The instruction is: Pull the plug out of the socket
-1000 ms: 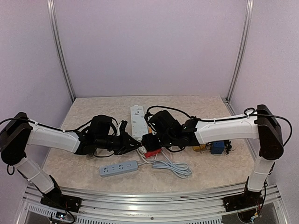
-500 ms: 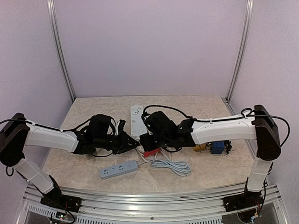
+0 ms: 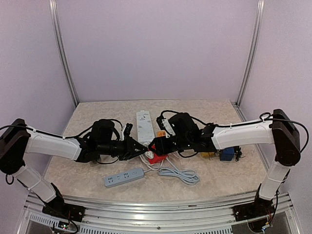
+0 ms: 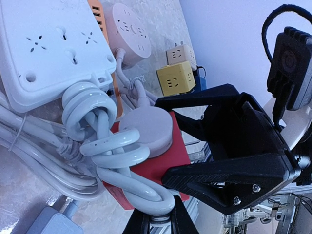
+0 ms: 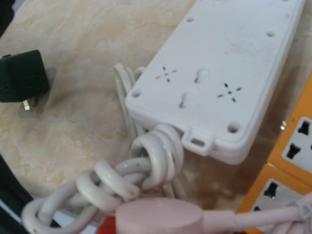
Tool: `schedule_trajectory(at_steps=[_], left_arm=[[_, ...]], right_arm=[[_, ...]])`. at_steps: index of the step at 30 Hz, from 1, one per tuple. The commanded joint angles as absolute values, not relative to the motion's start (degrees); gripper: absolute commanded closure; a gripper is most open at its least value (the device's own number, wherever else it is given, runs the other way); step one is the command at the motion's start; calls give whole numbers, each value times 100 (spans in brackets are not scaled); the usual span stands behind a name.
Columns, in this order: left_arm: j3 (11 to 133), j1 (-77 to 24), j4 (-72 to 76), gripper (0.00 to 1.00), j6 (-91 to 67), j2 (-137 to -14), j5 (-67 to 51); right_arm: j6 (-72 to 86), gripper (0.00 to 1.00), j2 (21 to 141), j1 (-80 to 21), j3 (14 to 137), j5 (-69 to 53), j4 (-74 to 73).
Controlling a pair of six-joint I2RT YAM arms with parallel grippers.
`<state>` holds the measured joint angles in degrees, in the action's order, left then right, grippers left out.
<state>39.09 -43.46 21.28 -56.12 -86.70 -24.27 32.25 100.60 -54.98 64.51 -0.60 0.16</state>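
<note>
Plug [image 4: 146, 130], pale and round, seated flat on the red socket block [image 4: 163, 170]; not pulled. Block lies mid-counter [image 3: 97, 114], just past the near end of the white power strip [image 4: 53, 53], half buried in loops of white cord [image 4: 95, 109] knotted at that strip's end. Right end effector [image 4: 162, 140] reaches in from the right with fingers spread. In the left wrist view one tip sits at the plug's upper edge, the other over the block's lower corner. Plug and block lie between them, but whether the pads actually press cannot be told from this angle. Left end effector [image 4: 159, 223] pressed together, pinching a loop of the white cord just below the block. Orange strip [image 5: 287, 161] runs just beside the white one. Yellow cube adapters [image 4: 175, 78] farther right, behind the right fingers. Black adapter [image 5: 22, 75] apart on bare counter, left of the white strip. Grey-blue strip [image 3: 124, 176] nearer the arm bases, well apart from the cluster.
</note>
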Motion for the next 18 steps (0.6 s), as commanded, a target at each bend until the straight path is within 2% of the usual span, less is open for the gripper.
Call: schedule_trajectory(at_steps=[1, 4, 9, 18], left_arm=[[3648, -4219, 1617, 100, -5355, -8608, -2329], [3663, -4219, 1613, 100, -5388, -8613, -2338], [3816, -4219, 1503, 100, -5583, -8604, -2368], [4108, -4202, 987, 100, -5706, -8520, -2258]], right_arm=[[3295, 100, 9712, -5071, 6335, 290, -18], [3215, 100, 9740, -5100, 6383, 479, -55], [2797, 100, 10111, -5401, 6953, 2060, -1180], [2580, 100, 10831, -5790, 7678, 3830, -2403]])
